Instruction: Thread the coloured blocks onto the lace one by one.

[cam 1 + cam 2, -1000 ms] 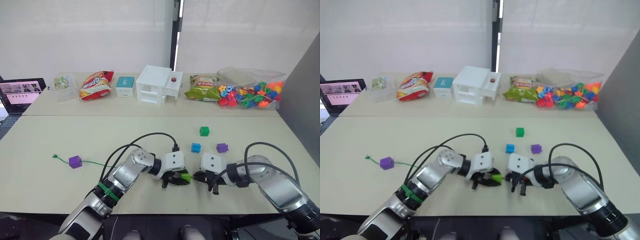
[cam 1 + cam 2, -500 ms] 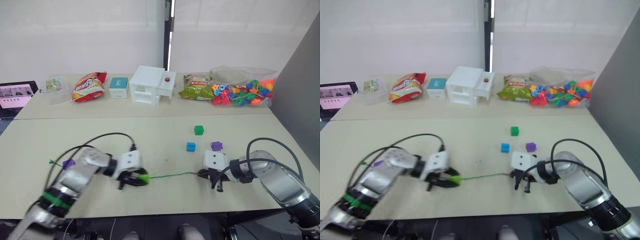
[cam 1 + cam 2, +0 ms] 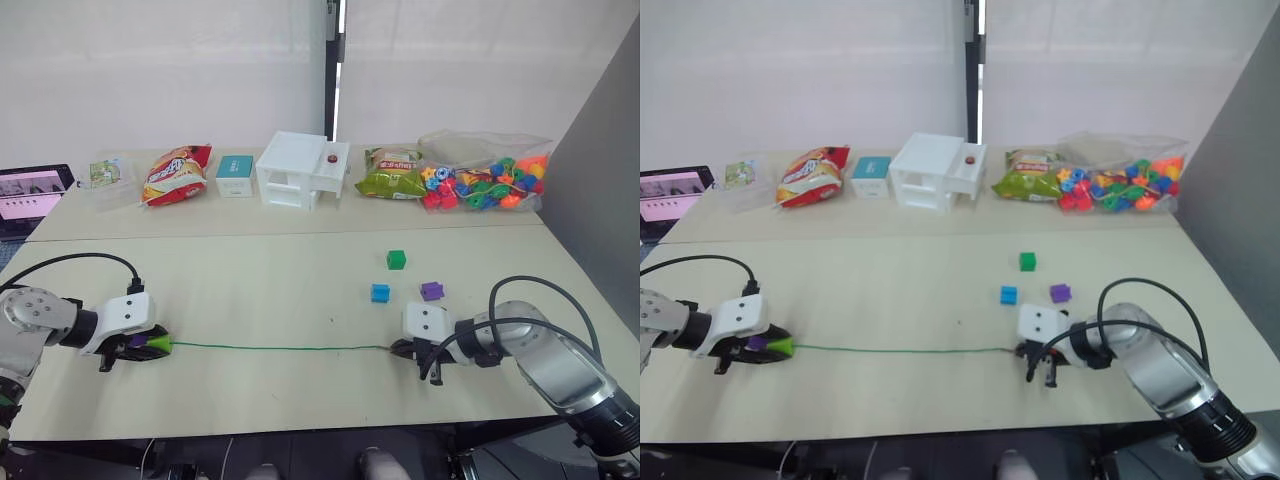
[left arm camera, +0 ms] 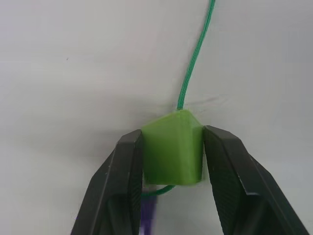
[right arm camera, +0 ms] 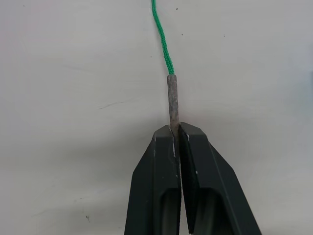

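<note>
The thin green lace (image 3: pixel 270 348) lies stretched in a nearly straight line across the front of the pale beige table (image 3: pixel 260 275), running between the two grippers. The left gripper (image 4: pixel 173 152), at the table's left front, has its two black fingers (image 4: pixel 122 161) pinching the lime-green plastic wedge block (image 4: pixel 173 154), out of which the lace emerges; a small purple plastic block (image 3: pixel 137 340) sits just behind the wedge at the gripper. The right gripper (image 5: pixel 175 134), at the table's right front, has its fingers pressed together on the stiff greyish needle-like tip (image 5: pixel 172 100) of the lace. Three further blocks rest loose on the table behind the right gripper: a blue block (image 3: pixel 380 293), a second purple block (image 3: pixel 431 291) just beside it to the right, and a dark green block (image 3: pixel 396 259) farther back. Along the rear of the table stand a small white drawer unit (image 3: pixel 302 183), a red snack bag (image 3: pixel 173 172) and a clear bag of multicoloured beads (image 3: pixel 480 185).
</note>
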You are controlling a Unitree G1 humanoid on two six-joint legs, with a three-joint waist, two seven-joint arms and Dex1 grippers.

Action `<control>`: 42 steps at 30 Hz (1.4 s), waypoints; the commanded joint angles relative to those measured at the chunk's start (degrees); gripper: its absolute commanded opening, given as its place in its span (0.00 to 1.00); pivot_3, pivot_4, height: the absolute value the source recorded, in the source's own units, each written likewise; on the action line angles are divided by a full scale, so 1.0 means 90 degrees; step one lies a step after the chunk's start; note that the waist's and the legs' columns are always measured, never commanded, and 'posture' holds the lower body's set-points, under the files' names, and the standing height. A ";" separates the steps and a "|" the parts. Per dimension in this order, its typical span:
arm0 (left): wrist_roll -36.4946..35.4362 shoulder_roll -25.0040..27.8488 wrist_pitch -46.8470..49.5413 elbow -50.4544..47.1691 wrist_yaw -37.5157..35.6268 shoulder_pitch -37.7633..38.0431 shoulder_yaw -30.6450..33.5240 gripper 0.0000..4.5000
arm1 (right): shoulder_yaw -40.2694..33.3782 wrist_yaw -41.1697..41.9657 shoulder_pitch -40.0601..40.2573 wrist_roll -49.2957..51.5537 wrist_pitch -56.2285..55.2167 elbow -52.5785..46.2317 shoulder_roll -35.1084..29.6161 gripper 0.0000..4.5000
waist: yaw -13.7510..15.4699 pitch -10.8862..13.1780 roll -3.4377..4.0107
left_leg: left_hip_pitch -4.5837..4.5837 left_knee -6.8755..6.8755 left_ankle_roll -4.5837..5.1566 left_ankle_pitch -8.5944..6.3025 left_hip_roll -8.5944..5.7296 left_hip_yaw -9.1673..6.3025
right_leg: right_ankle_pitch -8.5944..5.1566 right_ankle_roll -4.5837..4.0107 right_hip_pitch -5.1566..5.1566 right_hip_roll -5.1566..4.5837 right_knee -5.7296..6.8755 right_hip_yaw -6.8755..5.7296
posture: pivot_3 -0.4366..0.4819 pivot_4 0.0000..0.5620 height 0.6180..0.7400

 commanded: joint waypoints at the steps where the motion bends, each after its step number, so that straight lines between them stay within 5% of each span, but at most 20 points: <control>1: 0.0451 -0.0009 0.0010 0.0370 0.0157 0.0107 -0.0107 0.30 | -0.0061 0.0069 -0.0099 -0.0020 -0.0050 -0.0108 -0.0009 0.00 | -0.0004 0.0000 0.0008 | 0.0000 0.0000 0.0000 0.0000 0.0000 0.0000 | 0.0000 0.0000 0.0000 0.0000 0.0001 0.0000 | 0.48 0.27 1.00; 10: 0.0157 -0.0025 0.0538 -0.0041 -0.0053 0.0050 0.0066 0.30 | -0.0069 0.0096 -0.0089 -0.0032 -0.0014 -0.0143 0.0030 0.00 | 0.0027 0.0003 0.0013 | -0.0006 0.0001 0.0000 0.0000 -0.0002 0.0000 | 0.0000 0.0001 0.0000 -0.0003 0.0002 0.0001 | 0.48 0.27 1.00; 12: 0.0046 -0.0036 0.0645 -0.0175 -0.0082 0.0031 0.0165 0.54 | -0.0071 0.0084 -0.0072 -0.0026 -0.0001 -0.0160 0.0040 0.00 | 0.0022 0.0003 0.0013 | -0.0009 0.0001 0.0000 0.0000 -0.0002 0.0000 | 0.0000 0.0001 -0.0005 -0.0003 0.0002 0.0000 | 0.48 0.27 1.00; 18: -0.0388 -0.0010 0.1226 -0.0760 -0.0429 -0.0071 0.0418 0.98 | -0.0078 0.0060 -0.0057 -0.0002 0.0046 -0.0192 0.0070 0.00 | 0.0026 0.0006 -0.0014 | -0.0075 0.0020 0.0000 0.0000 -0.0006 0.0000 | 0.0002 -0.0001 -0.0084 -0.0006 0.0042 0.0001 | 0.48 0.27 1.00; 25: -0.1485 -0.0271 0.3045 -0.2231 -0.0668 -0.0416 0.0689 0.99 | -0.0033 0.0027 -0.0073 0.0037 0.0289 -0.0364 0.0137 0.00 | 0.0051 0.0015 -0.0034 | -0.0078 0.0026 0.0000 0.0000 -0.0010 -0.0004 | 0.0002 -0.0002 -0.0092 -0.0008 0.0063 0.0001 | 0.48 0.27 1.00; 29: -0.2244 -0.0897 0.4150 -0.3499 -0.0327 -0.0423 0.0594 0.99 | 0.0023 -0.0080 -0.0256 0.0080 0.0711 -0.0602 0.0325 0.00 | 0.0050 0.0015 -0.0034 | -0.0077 0.0025 0.0000 0.0000 -0.0010 -0.0005 | 0.0002 -0.0002 -0.0094 -0.0008 0.0068 0.0001 | 0.48 0.27 1.00; 37: -0.1992 -0.2685 0.4474 -0.4434 0.0938 -0.0521 -0.0330 0.99 | 0.0289 -0.0306 -0.0575 0.0059 0.1409 -0.0923 0.0652 0.00 | 0.0113 0.0017 -0.0039 | -0.0082 0.0035 -0.0001 0.0000 -0.0016 -0.0010 | 0.0003 -0.0004 -0.0090 -0.0012 0.0067 0.0002 | 0.48 0.27 1.00; 42: -0.1897 -0.2936 0.4465 -0.4590 0.1061 -0.0507 -0.0626 0.99 | 0.0389 -0.0399 -0.0613 0.0078 0.1639 -0.1083 0.0700 0.00 | 0.0106 0.0017 -0.0039 | -0.0097 0.0042 -0.0001 0.0001 -0.0018 -0.0016 | 0.0003 -0.0004 -0.0099 -0.0012 0.0066 0.0000 | 0.48 0.27 1.00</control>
